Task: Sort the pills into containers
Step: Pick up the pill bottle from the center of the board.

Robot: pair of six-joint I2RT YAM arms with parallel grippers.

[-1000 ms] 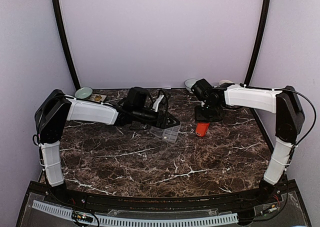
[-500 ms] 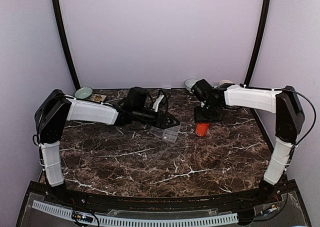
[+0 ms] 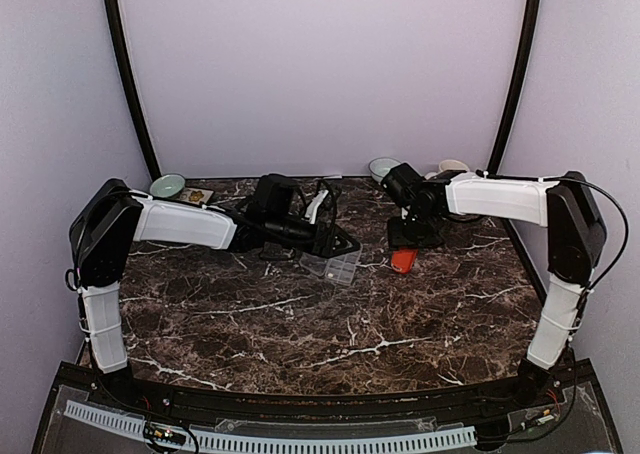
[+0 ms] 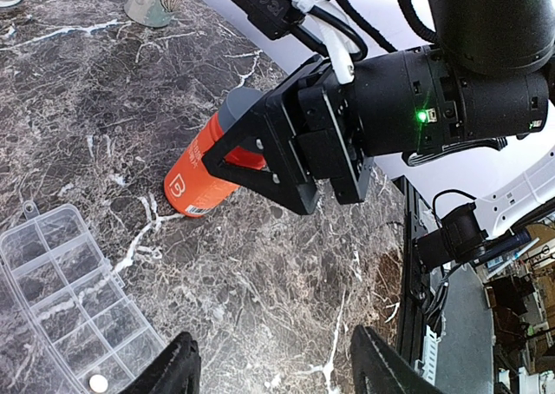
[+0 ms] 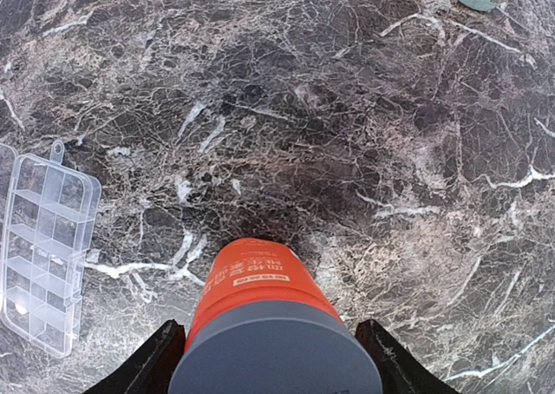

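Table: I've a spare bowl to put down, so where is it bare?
The wide near half of the table, between the arm bases and the clear box, is bare. The far part is crowded: left gripper by the box, right gripper around the orange bottle, bowls along the back.

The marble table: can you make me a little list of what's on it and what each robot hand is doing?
Table: dark marble table
Box: clear plastic organiser box with little compartments, lying flat
Pill: one small white pill in a compartment of the box
Bottle: orange cylindrical bottle with grey cap, tilted, base on the table
Right gripper: closed round the bottle's cap
Left gripper: open, empty, next to the box
Bowl: pale green ceramic bowl, far left corner
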